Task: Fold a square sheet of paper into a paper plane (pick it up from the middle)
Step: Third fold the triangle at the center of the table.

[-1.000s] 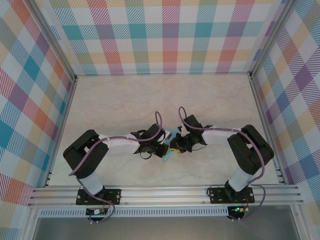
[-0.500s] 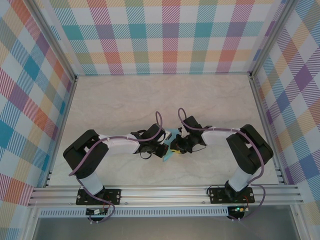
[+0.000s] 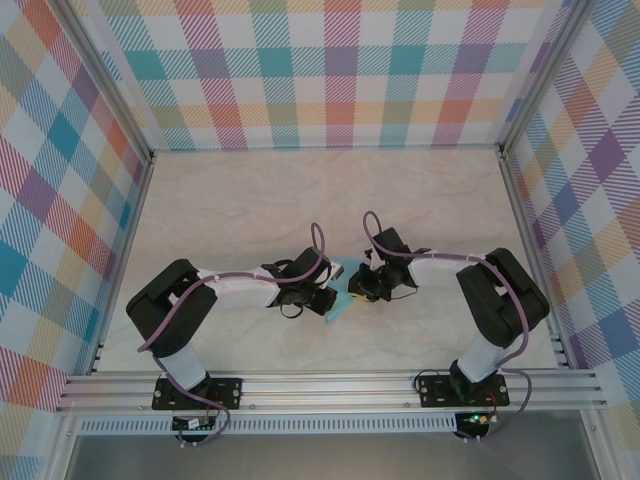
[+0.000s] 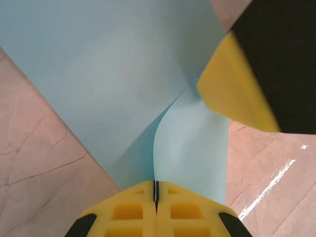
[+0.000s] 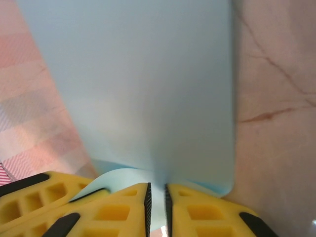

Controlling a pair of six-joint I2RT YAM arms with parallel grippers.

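Bright, diffuse, even lighting; shadows faint. Left wrist view: glare streak on table (image 4: 270, 183) at four o'clock. Right wrist view: paper (image 5: 148, 98) softly out of focus.

You will find the paper plane (image 3: 339, 309) midway along the bench (image 3: 300, 190), nearer its near edge than its far edge, and well clear of both side edges. It sits between the two end effectors. The left end effector (image 3: 328, 300) meets it from the left and the right end effector (image 3: 354, 290) from the right, the two just beside each other. In each wrist view the paper runs in between that end effector's own fingers (image 4: 129, 217). Whether the paper touches the bench cannot be told.
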